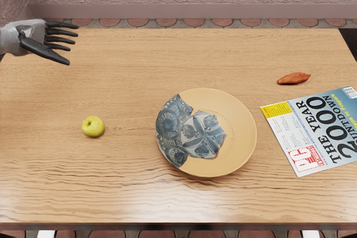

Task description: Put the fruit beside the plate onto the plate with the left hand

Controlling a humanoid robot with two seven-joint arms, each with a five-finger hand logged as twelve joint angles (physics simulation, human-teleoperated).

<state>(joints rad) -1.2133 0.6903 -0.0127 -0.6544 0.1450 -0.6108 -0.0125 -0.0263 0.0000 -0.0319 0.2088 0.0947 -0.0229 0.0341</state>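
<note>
A small yellow-green fruit (93,126) lies on the wooden table, to the left of the plate and apart from it. The plate (243,132) is tan with a blue and white pattern over its left half. My left hand (53,41) hovers at the far left of the table, well behind the fruit, with its dark fingers spread and nothing in them. No right arm shows.
An orange-red sweet potato (293,78) lies at the back right. A magazine (321,130) sits at the right edge, close to the plate. A wall runs behind the table's far edge.
</note>
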